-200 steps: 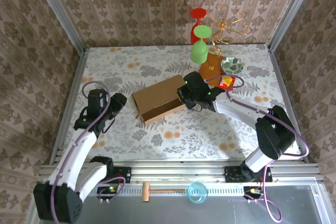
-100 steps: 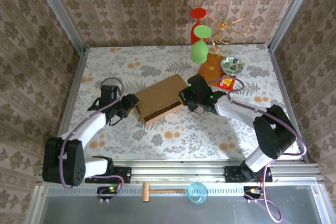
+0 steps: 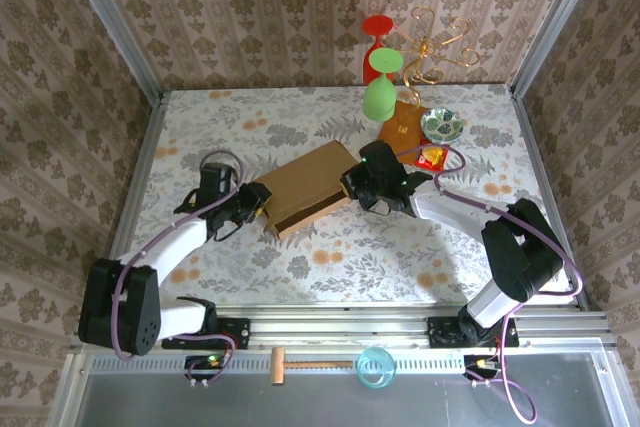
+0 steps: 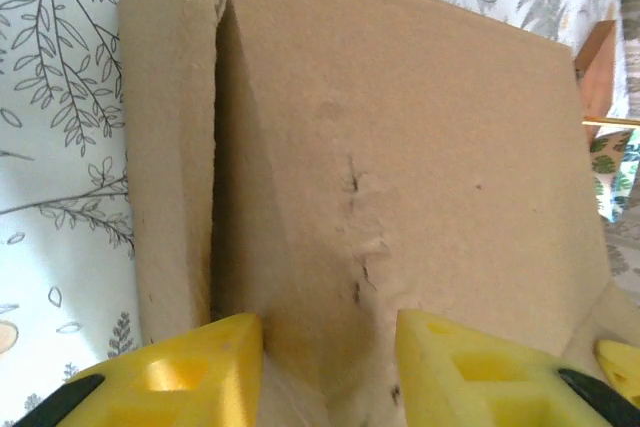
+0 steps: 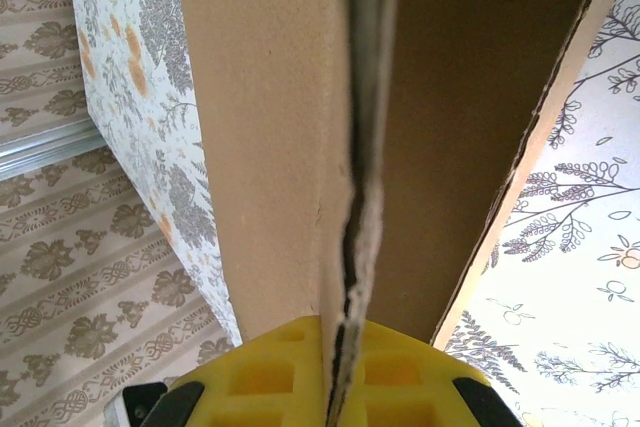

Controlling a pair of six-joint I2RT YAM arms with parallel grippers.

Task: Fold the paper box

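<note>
The paper box (image 3: pixel 305 185), a brown cardboard mailer, lies slantwise mid-table with its long front side gaping. My left gripper (image 3: pixel 262 203) is at its left end. In the left wrist view the yellow fingers (image 4: pixel 200 372) stand apart, and a creased stretch of the box (image 4: pixel 400 147) fills the gap of the gripper (image 4: pixel 330 367). A rolled side flap (image 4: pixel 170 147) runs up the left. My right gripper (image 3: pixel 352 182) is at the box's right end. There its gripper (image 5: pixel 348 372) is shut on the edge of an upright doubled wall of the box (image 5: pixel 260 147).
At the back right stand a red goblet (image 3: pixel 378 32), a green goblet (image 3: pixel 380 97) and a gold wire stand (image 3: pixel 435 42). Beside them lie an orange-brown square board (image 3: pixel 402 127) and a patterned bowl (image 3: pixel 441 125). A wooden mallet (image 3: pixel 300 364) and a blue cup (image 3: pixel 375 367) rest below the rail.
My left arm has swung right from the table's left side up to the box's left end. The box has shifted slightly. The right gripper has kept its hold.
</note>
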